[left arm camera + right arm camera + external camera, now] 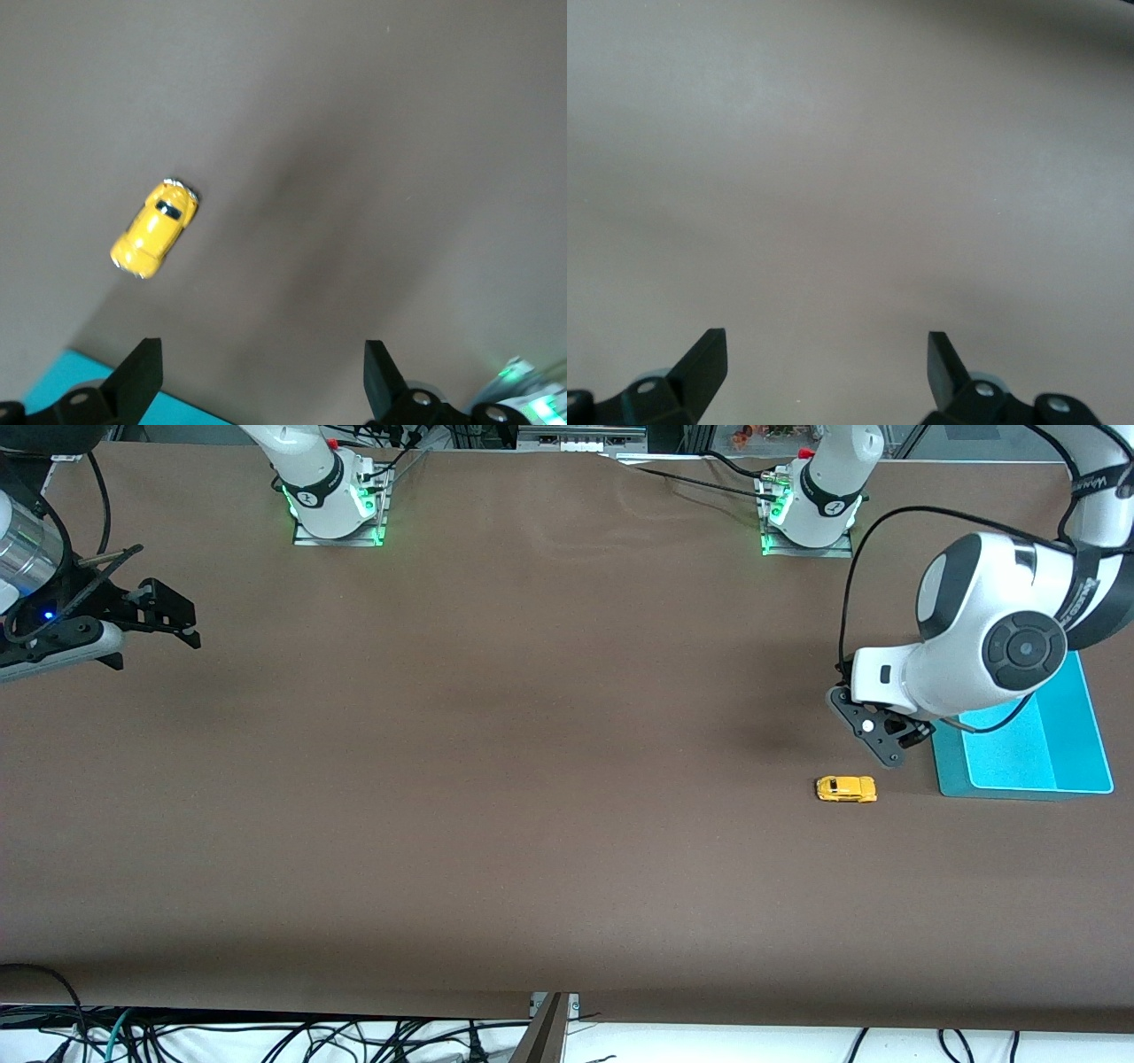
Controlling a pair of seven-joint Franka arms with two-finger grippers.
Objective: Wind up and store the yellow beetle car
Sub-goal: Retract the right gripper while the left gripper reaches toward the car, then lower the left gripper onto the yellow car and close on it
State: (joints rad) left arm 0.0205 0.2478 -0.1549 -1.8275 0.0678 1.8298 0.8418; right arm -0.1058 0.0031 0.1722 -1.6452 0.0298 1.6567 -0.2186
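The yellow beetle car (846, 789) sits on its wheels on the brown table, toward the left arm's end, beside the teal tray (1081, 726). It also shows in the left wrist view (154, 229). My left gripper (873, 735) is open and empty, high over the table between the car and the tray's edge, a little farther from the front camera than the car. Its fingertips (142, 367) frame bare table. My right gripper (173, 615) is open and empty, waiting over the right arm's end of the table; its wrist view shows only bare table.
The teal tray holds nothing that I can see; one corner shows in the left wrist view (62, 381). The two arm bases (337, 500) stand along the table's edge farthest from the front camera. Cables hang below the nearest edge.
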